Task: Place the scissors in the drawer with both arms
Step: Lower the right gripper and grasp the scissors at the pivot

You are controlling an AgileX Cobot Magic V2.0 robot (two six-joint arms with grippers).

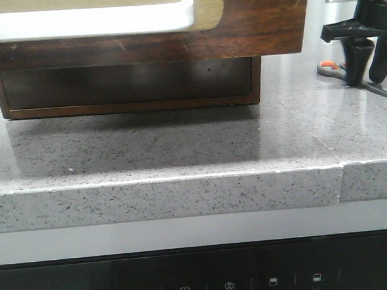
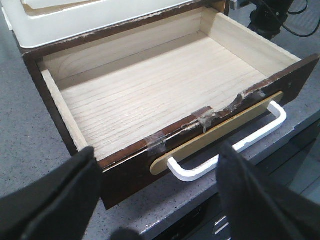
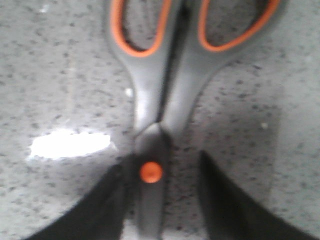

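The drawer stands pulled open, its pale wooden inside empty. Its dark brown front carries a tan plate and a white handle, and also fills the top of the front view. My left gripper is open and empty, just in front of the drawer front; it is out of the front view. The scissors lie flat on the counter at the far right, grey with orange-lined loops. My right gripper is open and straddles the blades at the orange pivot.
The cabinet body sits behind the open drawer on the speckled grey counter. A white tray lies on top of the cabinet. The counter's front edge drops to a black appliance panel.
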